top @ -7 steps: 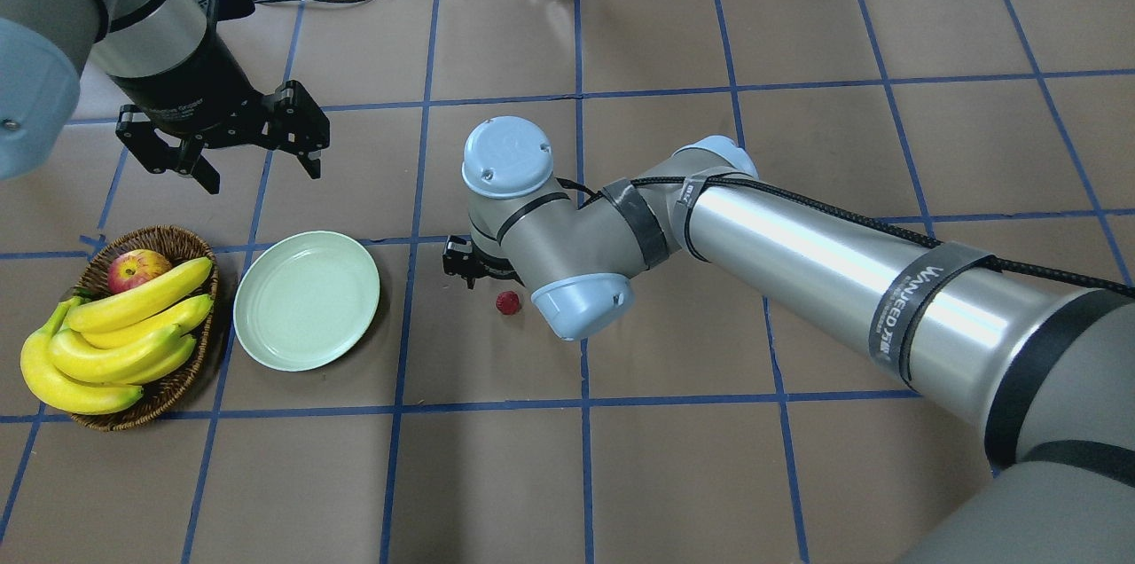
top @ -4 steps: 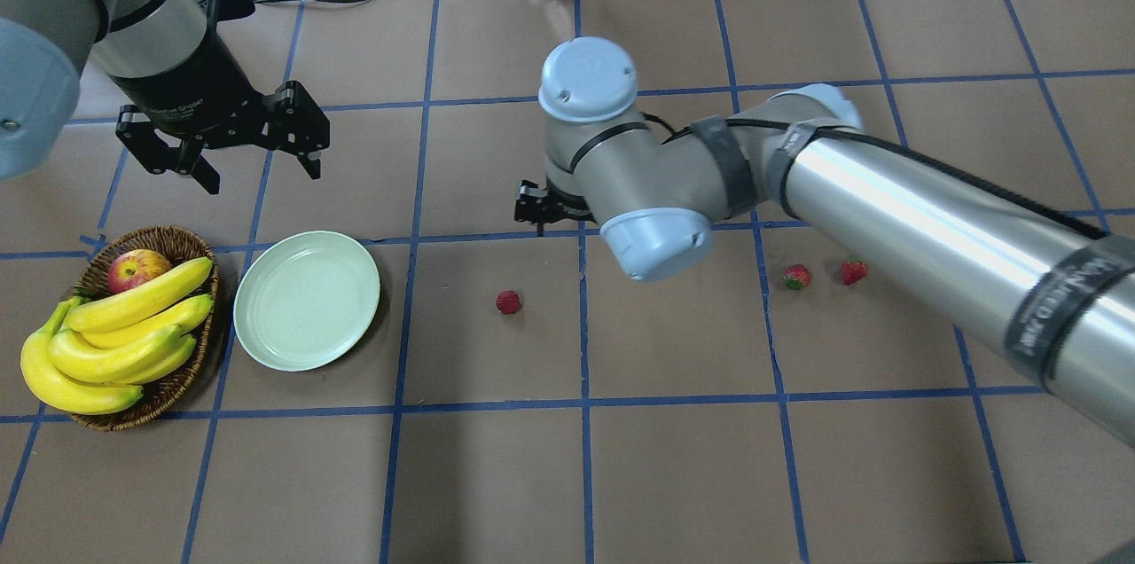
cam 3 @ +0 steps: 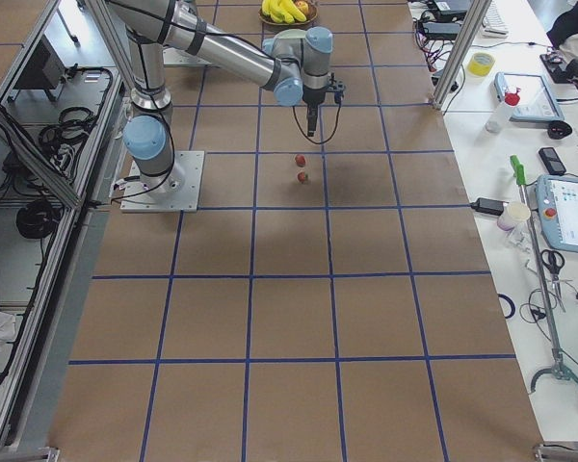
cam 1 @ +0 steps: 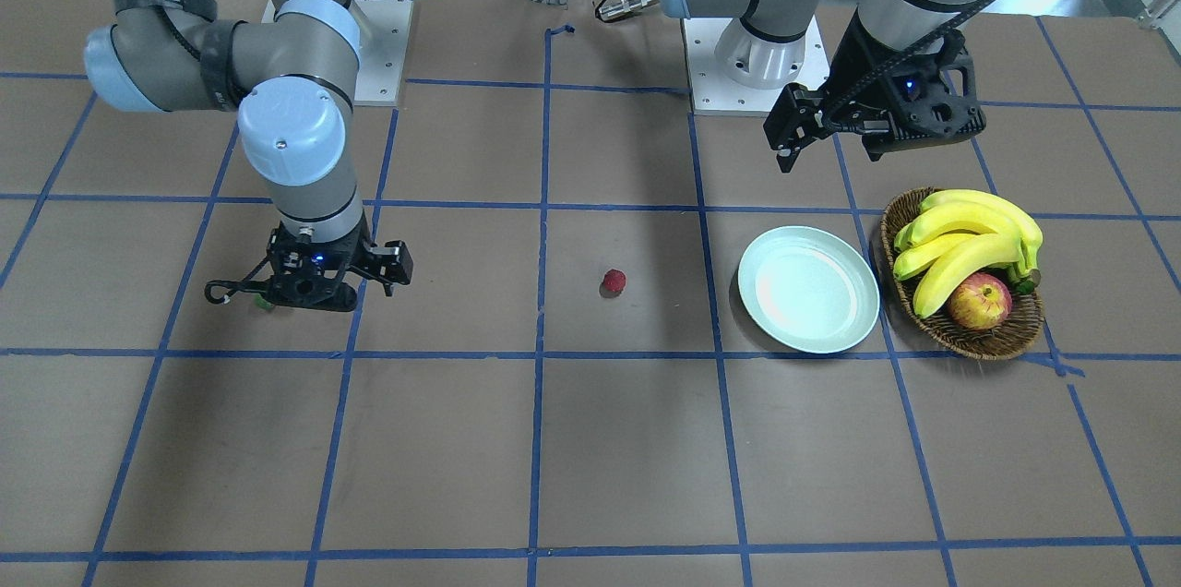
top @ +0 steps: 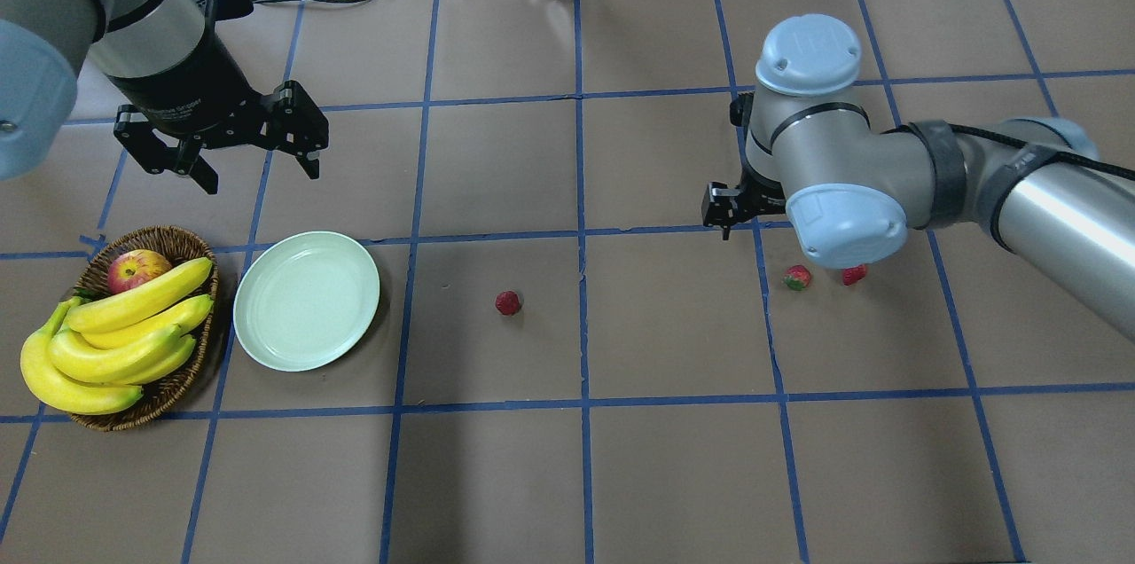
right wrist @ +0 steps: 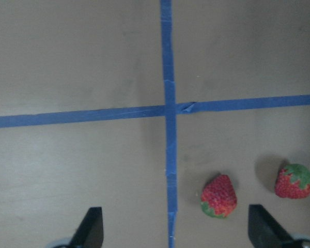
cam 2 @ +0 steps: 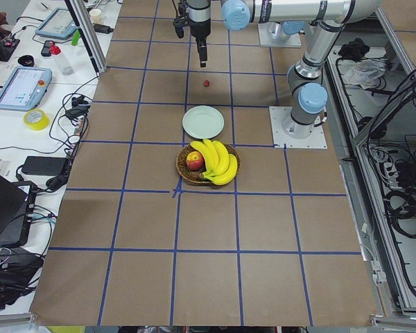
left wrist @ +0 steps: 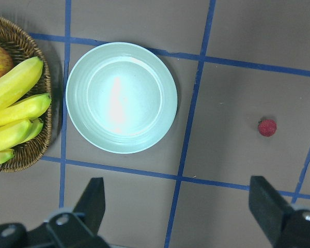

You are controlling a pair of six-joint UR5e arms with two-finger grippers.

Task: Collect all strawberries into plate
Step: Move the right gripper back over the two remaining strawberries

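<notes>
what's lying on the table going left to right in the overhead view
wicker basket → plate → lone strawberry → second strawberry → third strawberry

The overhead camera looks forward and down on the table (top: 674,475) from the robot's side. The front-facing one faces it from across, steeply down, so left and right swap. Both share the plate (top: 306,300) and the lone strawberry (top: 508,302). Two end cameras sit high and far back — one at each end, looking along the table. The left wrist camera looks straight down on the plate. The right one hangs much closer over two strawberries (right wrist: 218,195) by a tape crossing (right wrist: 168,109).
</notes>
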